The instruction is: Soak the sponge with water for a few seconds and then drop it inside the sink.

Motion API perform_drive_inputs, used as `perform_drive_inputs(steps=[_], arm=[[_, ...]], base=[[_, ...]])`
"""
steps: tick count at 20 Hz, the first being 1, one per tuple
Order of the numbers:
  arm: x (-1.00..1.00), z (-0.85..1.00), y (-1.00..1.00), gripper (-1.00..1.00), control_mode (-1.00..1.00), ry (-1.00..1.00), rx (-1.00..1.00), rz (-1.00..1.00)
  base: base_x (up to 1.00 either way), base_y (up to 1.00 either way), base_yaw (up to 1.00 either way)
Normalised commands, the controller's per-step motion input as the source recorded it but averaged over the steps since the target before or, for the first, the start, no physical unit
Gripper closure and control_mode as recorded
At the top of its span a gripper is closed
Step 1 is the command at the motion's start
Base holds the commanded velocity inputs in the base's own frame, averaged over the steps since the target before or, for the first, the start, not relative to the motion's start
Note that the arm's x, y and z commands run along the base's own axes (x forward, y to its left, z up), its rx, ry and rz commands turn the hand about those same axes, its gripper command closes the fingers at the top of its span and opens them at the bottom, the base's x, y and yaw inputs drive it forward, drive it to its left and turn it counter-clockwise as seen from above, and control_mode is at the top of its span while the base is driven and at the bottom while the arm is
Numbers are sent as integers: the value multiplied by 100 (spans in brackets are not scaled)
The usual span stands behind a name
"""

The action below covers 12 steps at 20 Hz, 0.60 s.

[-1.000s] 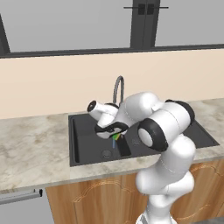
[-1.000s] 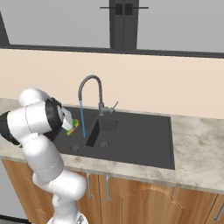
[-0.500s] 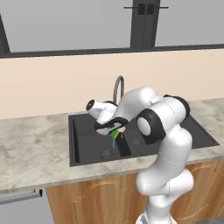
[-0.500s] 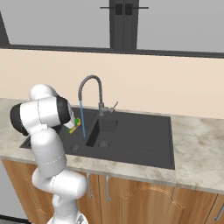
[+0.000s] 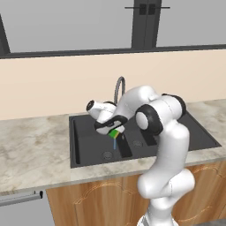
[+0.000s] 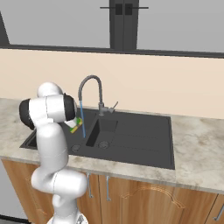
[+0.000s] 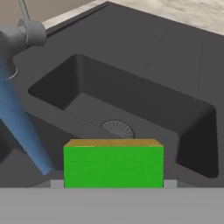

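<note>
The white arm has swung its hand leftward across the wide black double-basin sink [image 5: 88,145] set in the marbled stone table [image 5: 31,150], carrying its load closer to the running tap than a second ago. The grey gooseneck faucet [image 6: 89,87] pours a thin blue stream of water [image 6: 82,120] straight down. The pincer [image 5: 114,130] pinches the small green-topped, yellow-backed sponge [image 7: 113,165], which hangs above the basin just beside the stream, seemingly not quite under it. Judged so, soaking is only about to begin. No brand, label or writing is readable anywhere.
</note>
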Motion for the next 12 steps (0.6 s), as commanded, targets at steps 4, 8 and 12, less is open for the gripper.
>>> perform_drive_inputs(steps=[4, 8, 12], arm=[[38, -22, 0, 100, -100, 1, -2, 0], [29, -13, 0, 100, -100, 1, -2, 0], [22, -11, 3, 100, -100, 0, -2, -1]], base=[[0, 0, 0], [0, 0, 0], [0, 0, 0]])
